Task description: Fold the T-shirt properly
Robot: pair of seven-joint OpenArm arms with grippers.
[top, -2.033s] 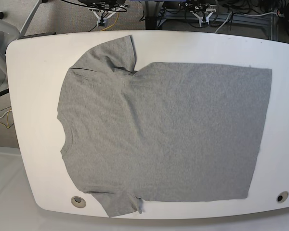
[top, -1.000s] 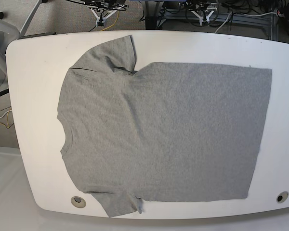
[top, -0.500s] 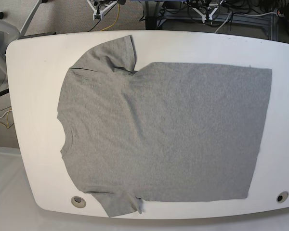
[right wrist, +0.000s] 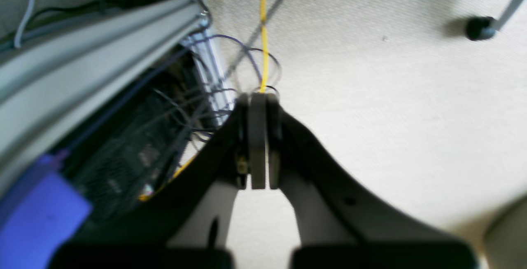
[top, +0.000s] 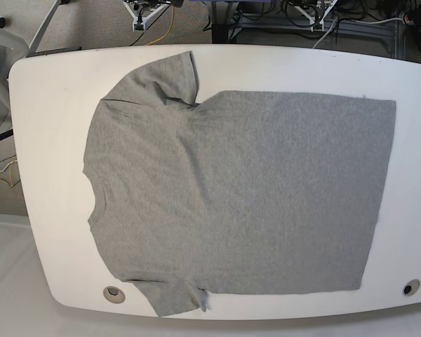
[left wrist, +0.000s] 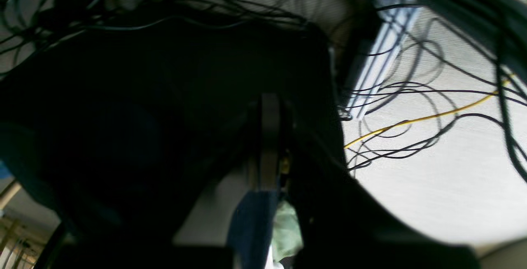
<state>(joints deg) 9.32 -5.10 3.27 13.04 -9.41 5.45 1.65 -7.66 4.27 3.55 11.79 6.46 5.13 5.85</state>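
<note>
The grey T-shirt [top: 238, 200] lies flat on the white tabletop [top: 45, 126], neck toward the left edge and hem toward the right. One sleeve points to the far edge. The other sleeve reaches the near edge. Bare white room shows on the left side and along the far edge. The left end effector [left wrist: 269, 141] is closed and holds nothing. The right end effector [right wrist: 258, 137] is closed too, above the floor [right wrist: 391, 96] and a yellow cable [right wrist: 264, 26].

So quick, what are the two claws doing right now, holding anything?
Left gripper: closed, holding nothing.
Right gripper: closed, holding nothing.
The T-shirt lies flat on the table, untouched.
</note>
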